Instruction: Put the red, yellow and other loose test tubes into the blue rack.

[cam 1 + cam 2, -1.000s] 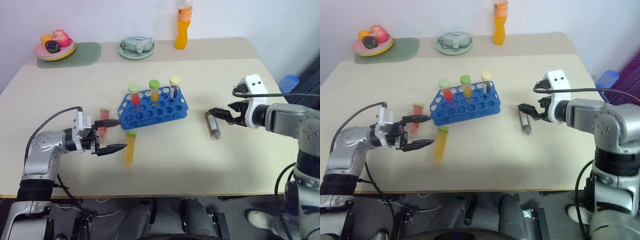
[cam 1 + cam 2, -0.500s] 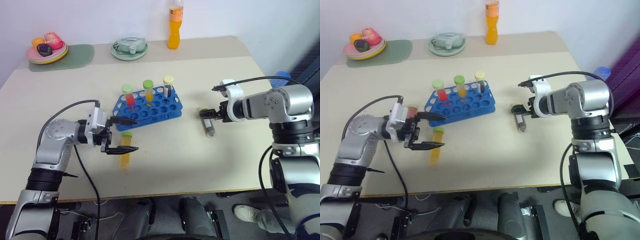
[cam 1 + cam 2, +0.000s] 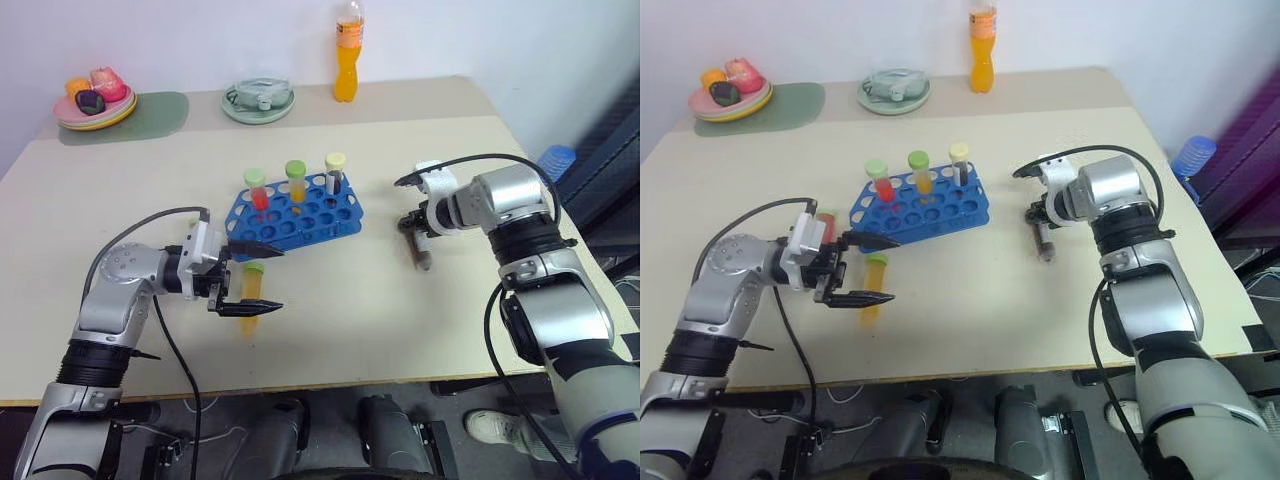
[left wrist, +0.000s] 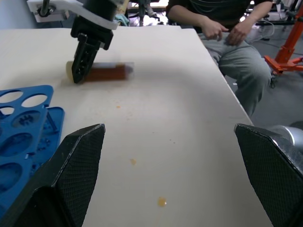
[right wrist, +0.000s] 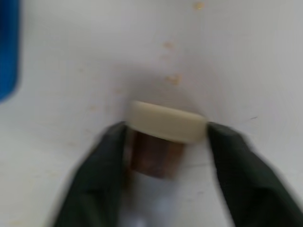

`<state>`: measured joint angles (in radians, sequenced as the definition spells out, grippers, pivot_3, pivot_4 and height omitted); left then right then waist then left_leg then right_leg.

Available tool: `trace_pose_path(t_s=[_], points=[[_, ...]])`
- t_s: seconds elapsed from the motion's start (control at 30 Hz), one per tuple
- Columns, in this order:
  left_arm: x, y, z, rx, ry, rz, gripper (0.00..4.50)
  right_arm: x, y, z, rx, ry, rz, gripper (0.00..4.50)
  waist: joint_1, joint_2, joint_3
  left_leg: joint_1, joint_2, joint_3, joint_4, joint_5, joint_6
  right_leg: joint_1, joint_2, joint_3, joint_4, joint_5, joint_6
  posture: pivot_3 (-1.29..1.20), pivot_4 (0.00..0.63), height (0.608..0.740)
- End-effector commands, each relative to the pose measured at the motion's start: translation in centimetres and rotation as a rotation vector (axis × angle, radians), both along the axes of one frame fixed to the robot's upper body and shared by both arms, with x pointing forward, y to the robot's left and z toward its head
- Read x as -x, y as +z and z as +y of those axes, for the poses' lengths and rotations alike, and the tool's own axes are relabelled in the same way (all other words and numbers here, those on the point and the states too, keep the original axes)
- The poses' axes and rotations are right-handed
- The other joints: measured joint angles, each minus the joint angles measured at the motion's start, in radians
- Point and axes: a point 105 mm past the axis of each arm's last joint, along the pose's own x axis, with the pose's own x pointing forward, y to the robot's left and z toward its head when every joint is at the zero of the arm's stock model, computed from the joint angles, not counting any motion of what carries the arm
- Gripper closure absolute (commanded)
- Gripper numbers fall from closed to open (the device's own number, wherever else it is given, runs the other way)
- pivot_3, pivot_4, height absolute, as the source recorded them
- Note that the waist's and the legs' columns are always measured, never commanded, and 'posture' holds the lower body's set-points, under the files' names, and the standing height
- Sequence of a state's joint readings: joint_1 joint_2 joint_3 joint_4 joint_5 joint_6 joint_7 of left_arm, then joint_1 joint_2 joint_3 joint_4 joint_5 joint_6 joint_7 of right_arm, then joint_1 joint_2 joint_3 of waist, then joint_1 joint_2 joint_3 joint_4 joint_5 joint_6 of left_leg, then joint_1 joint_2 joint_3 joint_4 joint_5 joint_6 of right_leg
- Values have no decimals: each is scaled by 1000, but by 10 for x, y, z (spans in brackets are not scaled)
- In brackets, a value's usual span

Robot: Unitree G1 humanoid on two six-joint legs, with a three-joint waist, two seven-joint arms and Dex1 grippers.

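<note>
now r pincer (image 5: 163, 142) shut on brown tube (image 4: 106, 72)

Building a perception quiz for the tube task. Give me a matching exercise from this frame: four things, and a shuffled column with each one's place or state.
1. brown tube
2. yellow tube
3. orange bottle
4. left gripper

a. open above a tube lying on the table
b. standing at the far edge of the table
c. lying flat, the right gripper closed on its cap end
d. lying flat near the blue rack, green cap

Pairs: 1-c, 2-d, 3-b, 4-a
</note>
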<state>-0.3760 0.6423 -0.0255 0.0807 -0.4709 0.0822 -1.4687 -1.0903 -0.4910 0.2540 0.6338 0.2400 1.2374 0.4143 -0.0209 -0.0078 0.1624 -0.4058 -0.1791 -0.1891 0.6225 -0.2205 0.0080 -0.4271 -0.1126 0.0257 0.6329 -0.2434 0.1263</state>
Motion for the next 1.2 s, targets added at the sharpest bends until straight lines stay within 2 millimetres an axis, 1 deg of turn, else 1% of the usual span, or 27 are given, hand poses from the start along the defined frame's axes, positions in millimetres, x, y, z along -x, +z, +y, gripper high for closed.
trace_pose_path(t_s=[0.03,0.13,0.2,0.3,0.4,0.47,0.53,0.57,0.6,0.67,0.73,0.8,0.87,0.9,0.93,0.97,1.0,1.03,1.13,1.2], points=[[2,5,-2,7,-2,-30,0,7,-22,3,59,59,53,3341,-1,-1,-1,1,1,0,0,0,0,1,1,0,0,0,0,0,150,740],[1,6,-1,16,4,-39,0,9,-26,2,109,121,41,3341,-1,-1,-1,2,1,0,0,0,0,1,1,0,0,0,0,0,150,740],[0,4,0,14,16,-31,0,9,-24,0,160,184,2,3341,0,-1,-1,2,1,0,0,0,0,1,1,0,0,0,0,0,150,740],[0,3,0,15,29,-29,0,12,-11,3,214,318,-90,3341,4,-1,-1,2,1,0,0,0,0,1,1,0,0,0,0,0,150,740],[0,3,1,17,31,-28,0,22,4,10,210,432,-157,3341,10,-1,-1,1,1,0,-1,0,0,0,0,0,0,0,0,0,150,740],[0,2,1,22,37,-26,0,29,19,21,176,520,-248,3341,12,-1,-1,-2,1,0,0,0,-1,-2,0,0,0,0,0,0,150,740],[0,1,2,19,42,-25,0,42,35,34,81,591,-297,3341,10,-1,0,-2,1,0,-1,1,-2,-3,0,0,-1,0,0,0,150,740],[1,1,3,21,46,-20,0,50,47,47,-10,647,-352,3341,8,-1,0,-3,1,0,-1,1,-2,-3,0,0,-1,0,0,0,150,740],[1,0,3,23,49,-17,0,56,56,55,-69,683,-394,3341,4,0,0,-3,1,0,-1,1,-2,-3,0,0,-1,0,0,0,150,740],[1,-1,5,28,56,-9,0,79,80,81,-325,798,-479,3341,2,0,0,-3,1,0,-1,0,0,-3,0,0,-1,0,0,0,150,740],[1,-2,6,28,66,-4,0,98,101,99,-494,918,-622,3341,4,0,0,-3,2,0,-2,0,0,-3,0,0,-1,0,0,0,150,740],[0,-4,8,29,82,0,0,105,114,109,-545,955,-772,3341,8,0,0,-2,2,0,-2,0,0,-3,0,0,-1,0,0,0,150,740],[-1,-5,12,29,100,1,0,102,123,117,-588,916,-910,3341,10,0,0,-2,2,0,-1,0,0,-2,0,0,-1,0,0,0,150,740],[-2,-5,13,32,109,3,0,97,123,120,-605,883,-931,3341,9,0,0,-2,2,0,0,0,0,-2,0,0,-1,0,0,0,150,740],[-2,-5,15,35,119,4,0,88,118,122,-573,854,-963,3341,9,0,0,-2,2,0,0,0,0,-2,0,0,-1,0,0,0,150,740],[-3,-5,16,38,131,3,0,82,112,124,-521,864,-1017,3341,9,0,0,-2,2,0,0,0,0,-2,0,0,0,0,0,0,150,740],[-4,-5,18,43,144,4,0,79,108,128,-494,878,-1065,3341,9,0,0,-2,2,0,0,0,-1,-2,1,0,0,0,0,0,150,740],[-5,-5,19,46,155,4,0,77,105,131,-498,871,-1108,3341,8,0,0,-1,2,0,0,1,-2,-1,1,0,0,0,0,0,150,740],[-6,-6,21,59,170,-3,0,63,103,138,-543,763,-1228,3341,2,0,0,-1,2,0,-1,3,-6,-2,3,0,0,0,0,0,150,740],[-6,-7,19,69,177,0,0,53,101,141,-541,694,-1300,3341,-1,0,0,-1,2,0,-3,5,-8,-3,4,1,1,1,-1,0,150,740]])
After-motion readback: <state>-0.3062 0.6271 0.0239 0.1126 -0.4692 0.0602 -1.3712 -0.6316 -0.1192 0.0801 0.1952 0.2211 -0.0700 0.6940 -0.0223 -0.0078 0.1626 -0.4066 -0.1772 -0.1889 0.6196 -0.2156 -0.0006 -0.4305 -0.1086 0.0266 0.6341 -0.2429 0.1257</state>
